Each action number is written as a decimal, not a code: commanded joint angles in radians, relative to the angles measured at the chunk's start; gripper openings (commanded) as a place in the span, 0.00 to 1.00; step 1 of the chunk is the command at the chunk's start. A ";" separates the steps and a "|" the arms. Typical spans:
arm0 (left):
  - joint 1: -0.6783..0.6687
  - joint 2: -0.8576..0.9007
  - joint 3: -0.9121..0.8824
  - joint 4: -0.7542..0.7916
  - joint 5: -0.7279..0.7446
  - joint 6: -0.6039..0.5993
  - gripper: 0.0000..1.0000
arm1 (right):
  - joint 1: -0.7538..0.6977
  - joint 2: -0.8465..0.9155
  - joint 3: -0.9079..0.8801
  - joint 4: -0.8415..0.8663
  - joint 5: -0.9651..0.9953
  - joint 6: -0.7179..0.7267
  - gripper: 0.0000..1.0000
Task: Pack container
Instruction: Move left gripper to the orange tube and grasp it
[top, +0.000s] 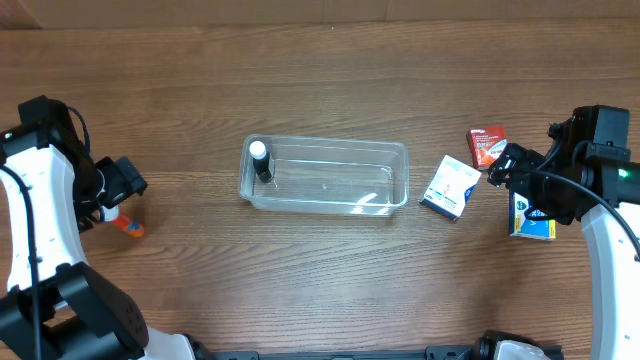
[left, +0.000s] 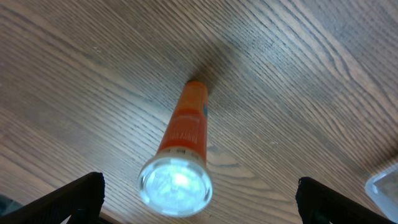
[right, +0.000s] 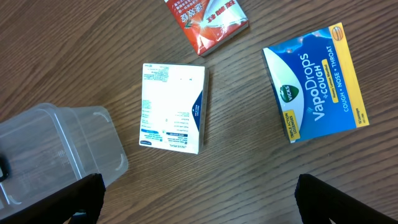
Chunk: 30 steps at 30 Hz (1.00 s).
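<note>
Now, left fingers (left: 69, 200) wide over orange tube (left: 184, 132), right fingers (right: 69, 198) wide, empty.

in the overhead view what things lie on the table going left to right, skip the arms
orange tube -> clear tub -> white box -> red box -> blue box

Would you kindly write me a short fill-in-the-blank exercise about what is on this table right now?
1. The bottle standing inside the container has a ___ cap.
2. The blue box is labelled Vicks ___.
3. The tube standing alone on the wood is ___.
4. Counting the white box and the red box too, ___ boxes lie outside the container.
Missing words: white; VapoDrops; orange; three.
</note>
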 joint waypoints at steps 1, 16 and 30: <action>0.005 0.031 -0.004 0.011 0.004 0.023 0.98 | -0.001 -0.009 0.014 0.002 -0.008 -0.003 1.00; 0.005 0.064 -0.044 0.026 -0.004 0.039 0.52 | -0.001 -0.009 0.014 -0.005 -0.008 -0.003 1.00; 0.004 0.064 -0.044 0.019 -0.003 0.041 0.24 | -0.001 -0.009 0.014 -0.004 -0.008 -0.003 1.00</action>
